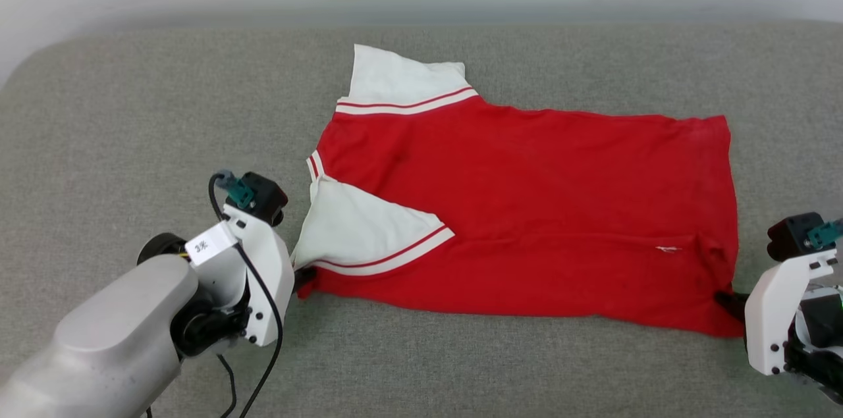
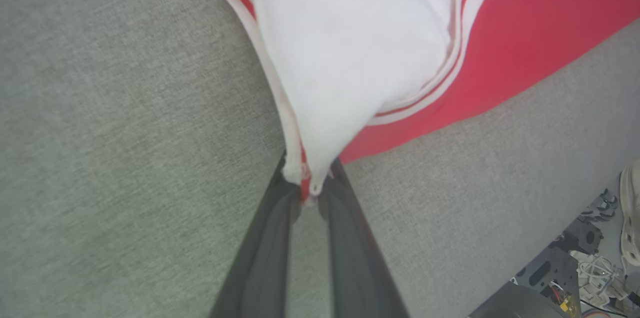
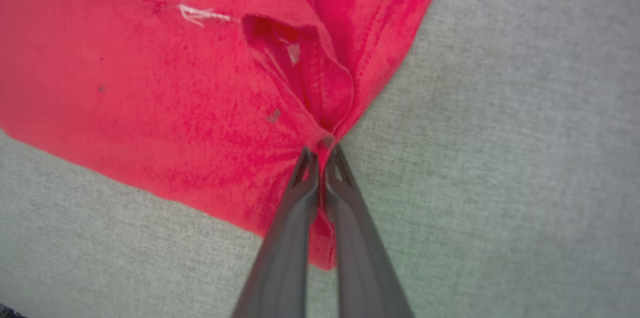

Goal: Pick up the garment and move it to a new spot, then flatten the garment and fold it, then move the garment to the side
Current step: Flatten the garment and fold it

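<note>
- Left claw (image 2: 310,193): clamped on a pinch of white sleeve (image 1: 362,227) at the garment's near left corner.
- Garment (image 1: 527,207): red, spread flat at the middle of the grey counter (image 1: 132,108), sleeves to the left, hem to the right.
- Right claw (image 3: 322,152): closed on the near hem corner.
- Step judged: the flattening, with both near corners gripped.
- Next move: both corners are to be kept low and dragged slightly to smooth the garment flat, then released.
</note>
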Robot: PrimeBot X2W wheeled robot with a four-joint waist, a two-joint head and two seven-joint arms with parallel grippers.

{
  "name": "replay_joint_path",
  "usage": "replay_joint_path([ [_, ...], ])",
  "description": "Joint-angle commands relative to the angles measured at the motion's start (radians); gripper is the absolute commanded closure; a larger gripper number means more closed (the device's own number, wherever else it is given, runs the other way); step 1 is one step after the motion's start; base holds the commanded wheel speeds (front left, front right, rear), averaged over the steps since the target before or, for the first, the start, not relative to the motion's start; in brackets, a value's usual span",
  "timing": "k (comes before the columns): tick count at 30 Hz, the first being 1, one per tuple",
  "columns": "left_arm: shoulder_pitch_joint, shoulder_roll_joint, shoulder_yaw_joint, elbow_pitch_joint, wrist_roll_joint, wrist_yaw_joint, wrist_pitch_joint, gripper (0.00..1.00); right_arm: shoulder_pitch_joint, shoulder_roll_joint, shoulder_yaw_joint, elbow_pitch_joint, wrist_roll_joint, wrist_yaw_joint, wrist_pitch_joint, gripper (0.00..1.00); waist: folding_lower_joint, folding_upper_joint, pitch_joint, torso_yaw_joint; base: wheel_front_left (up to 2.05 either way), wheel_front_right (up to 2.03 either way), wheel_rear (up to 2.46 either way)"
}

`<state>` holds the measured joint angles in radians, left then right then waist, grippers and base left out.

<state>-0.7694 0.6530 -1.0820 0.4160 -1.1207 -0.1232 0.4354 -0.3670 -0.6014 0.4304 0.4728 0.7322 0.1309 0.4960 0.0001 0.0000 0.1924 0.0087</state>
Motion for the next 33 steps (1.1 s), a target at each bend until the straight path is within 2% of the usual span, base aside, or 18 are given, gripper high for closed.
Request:
replay_joint_path([
  [1,0.019,0.011,0.003,0.0,-0.008,-0.002,-0.008,1.0,0.033,-0.004,0.008,-0.001,0.006,0.0,-0.011,1.0,-0.0001,0.0,-0.025,-0.002,0.0,0.0,0.0],
  [7,0.075,0.049,0.004,-0.034,-0.027,0.002,-0.026,1.0,0.07,-0.029,-0.01,-0.068,0.026,-0.001,-0.057,1.0,-0.0001,0.0,-0.076,0.0,0.0,0.0,0.0],
  [15,0.153,0.113,-0.007,-0.12,-0.04,0.03,-0.036,1.0,0.167,-0.053,-0.049,-0.162,0.046,-0.001,-0.069,1.0,-0.0001,0.0,-0.128,0.009,0.0,0.0,0.0],
  [22,0.237,0.168,-0.014,-0.22,-0.067,0.082,-0.048,1.0,0.262,-0.061,-0.109,-0.244,0.035,-0.001,-0.028,1.0,-0.0001,0.0,-0.156,0.006,0.0,0.0,0.0],
  [27,0.263,0.162,-0.02,-0.238,-0.065,0.108,-0.062,1.0,0.285,-0.04,-0.144,-0.255,0.009,-0.001,-0.001,1.0,-0.0001,0.0,-0.139,0.003,0.0,0.0,0.0],
  [33,0.26,0.132,-0.022,-0.173,-0.067,0.108,-0.066,1.0,0.27,0.002,-0.157,-0.194,-0.012,-0.001,0.016,1.0,-0.0001,0.0,-0.101,-0.002,0.0,0.0,0.0],
])
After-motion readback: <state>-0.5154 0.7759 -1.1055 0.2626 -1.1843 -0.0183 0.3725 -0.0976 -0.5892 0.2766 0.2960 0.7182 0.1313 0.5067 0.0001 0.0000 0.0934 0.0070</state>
